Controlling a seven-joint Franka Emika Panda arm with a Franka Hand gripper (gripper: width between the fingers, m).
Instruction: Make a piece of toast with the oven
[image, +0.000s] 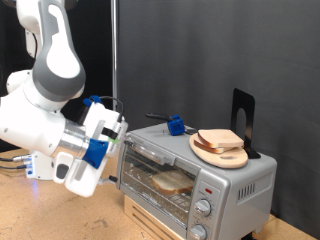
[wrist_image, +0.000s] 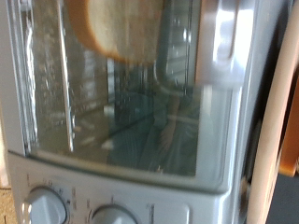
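The silver-grey oven (image: 235, 185) stands at the exterior view's right. Through its glass front a pale piece of toast (image: 172, 181) lies on the wire rack. The gripper (image: 114, 138), with blue parts on a white hand, hovers just off the oven's front corner on the exterior view's left side, level with the top of the door. In the wrist view the glass door (wrist_image: 121, 103) fills the frame, the toast (wrist_image: 121, 28) shows behind it, and two round knobs (wrist_image: 44, 205) sit along one edge. The fingers do not show in the wrist view.
A round wooden board (image: 222, 155) with other bread slices (image: 220, 140) rests on the oven's top. A blue clip (image: 177, 125) and a black stand (image: 243, 110) are also up there. A black curtain is behind.
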